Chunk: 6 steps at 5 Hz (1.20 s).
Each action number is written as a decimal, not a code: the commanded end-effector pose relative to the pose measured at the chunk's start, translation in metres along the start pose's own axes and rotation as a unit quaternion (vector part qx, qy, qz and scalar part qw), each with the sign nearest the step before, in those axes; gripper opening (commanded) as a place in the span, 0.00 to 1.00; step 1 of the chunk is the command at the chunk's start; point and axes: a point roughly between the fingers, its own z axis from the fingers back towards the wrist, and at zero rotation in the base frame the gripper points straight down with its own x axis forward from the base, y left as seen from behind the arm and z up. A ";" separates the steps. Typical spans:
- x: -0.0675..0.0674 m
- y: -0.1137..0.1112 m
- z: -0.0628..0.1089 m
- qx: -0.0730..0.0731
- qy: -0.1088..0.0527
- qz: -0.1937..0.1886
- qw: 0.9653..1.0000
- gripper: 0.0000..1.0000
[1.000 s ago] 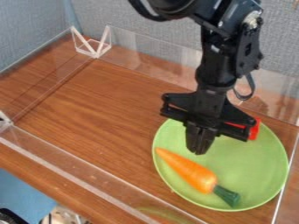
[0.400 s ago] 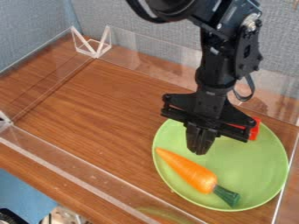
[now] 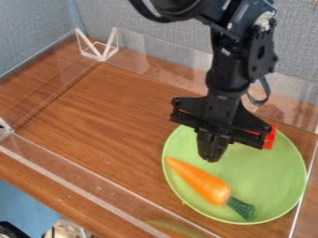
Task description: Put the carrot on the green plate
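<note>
One arm reaches down from the top of the frame, black and jointed, and ends in the tool (image 3: 211, 153), which points straight down over the green plate (image 3: 281, 167). The tool's two dark fingers are pressed together into a single narrow tip with nothing between them. That tip hangs over the plate, to the right of the upper end of the carrot (image 3: 200, 179), close to it, though whether it touches cannot be told from this angle. A black crossbar with a red end piece (image 3: 266, 139) sits across the tool just above the fingers.

The carrot lies flat on the plate, in the lower left part of it, running diagonally from upper left to lower right. Its pointed orange end faces the upper left, and its dark green stem end lies toward the plate's lower right rim. The plate itself occupies the lower right of the frame and rests on the brown wood-grain table (image 3: 99, 102).

A low clear wall (image 3: 74, 172) runs around the edges of the table, most plainly seen along the lower left. In the upper left corner of the frame, near the back of the table, stands a small white wire-like frame (image 3: 96, 43), well apart from the plate and the arm. Behind the table is a pale blue-grey backdrop.
</note>
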 end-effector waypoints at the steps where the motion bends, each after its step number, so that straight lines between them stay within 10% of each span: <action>1: 0.004 0.002 0.012 -0.008 -0.023 0.002 1.000 0.00; 2: 0.004 0.003 0.011 -0.007 -0.024 0.001 1.000 0.00; 3: 0.006 -0.001 0.014 -0.010 -0.023 0.003 1.000 1.00; 6: 0.018 -0.024 0.039 -0.032 -0.036 0.021 0.999 1.00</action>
